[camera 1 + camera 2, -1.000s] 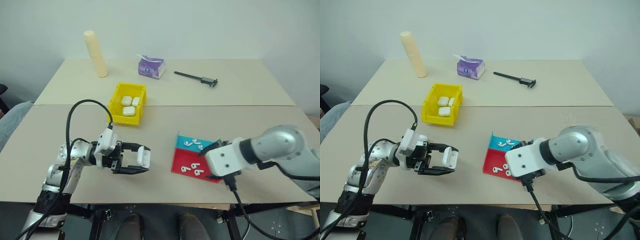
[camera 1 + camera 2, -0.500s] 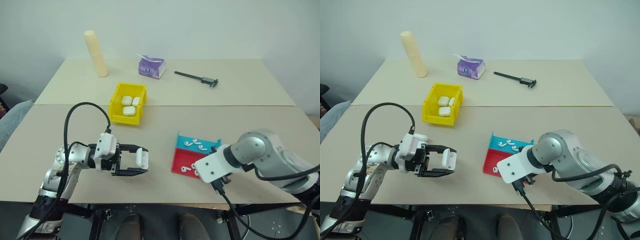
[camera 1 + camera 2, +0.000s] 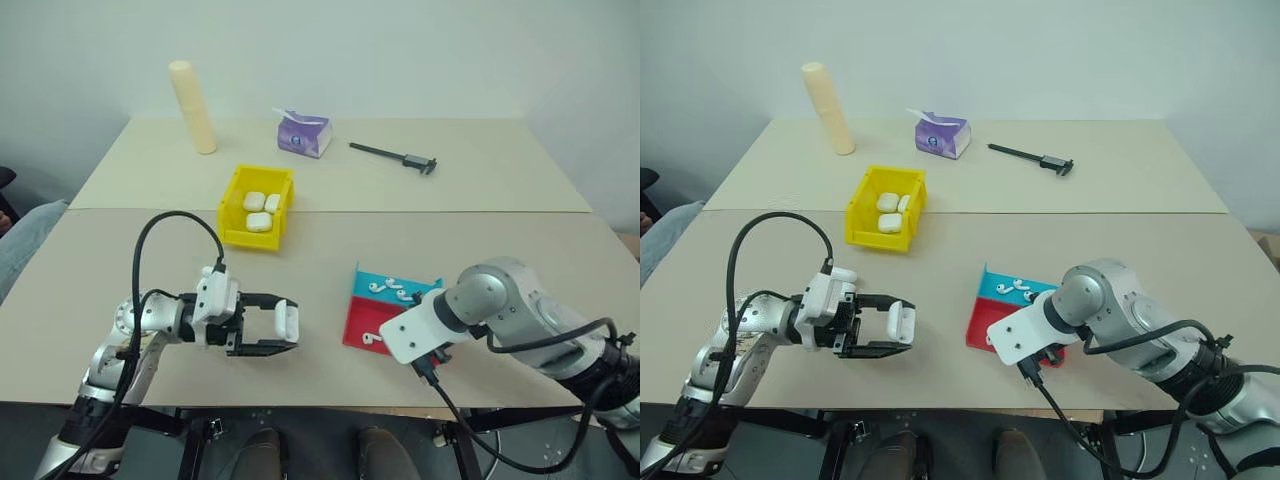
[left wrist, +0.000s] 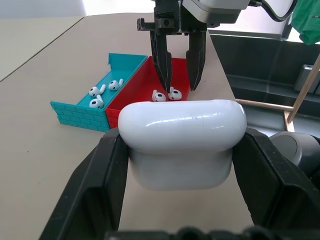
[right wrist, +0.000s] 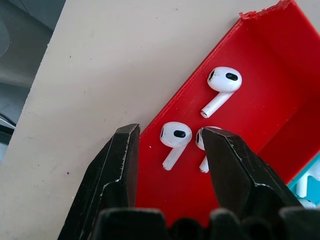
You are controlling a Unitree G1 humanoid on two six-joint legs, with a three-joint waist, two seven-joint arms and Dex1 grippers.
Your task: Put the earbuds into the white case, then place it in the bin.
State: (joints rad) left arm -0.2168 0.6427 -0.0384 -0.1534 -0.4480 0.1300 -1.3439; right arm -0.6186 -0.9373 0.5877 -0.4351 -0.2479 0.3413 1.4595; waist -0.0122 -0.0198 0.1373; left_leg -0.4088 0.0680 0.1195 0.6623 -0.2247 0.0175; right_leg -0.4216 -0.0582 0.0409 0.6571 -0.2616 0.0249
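Right wrist view: gripper (image 5: 170,142) apart over three earbuds (image 5: 175,136); left gripper (image 4: 180,165) clamps one white case (image 4: 182,142).

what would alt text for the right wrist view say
The right claw hangs open over the red tray, its two black fingers straddling one of three white earbuds. Tan table shows beside the tray.

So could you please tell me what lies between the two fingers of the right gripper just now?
In the right wrist view, one earbud lies between the fingers on the red tray half, untouched by either; a second sits against the other finger.
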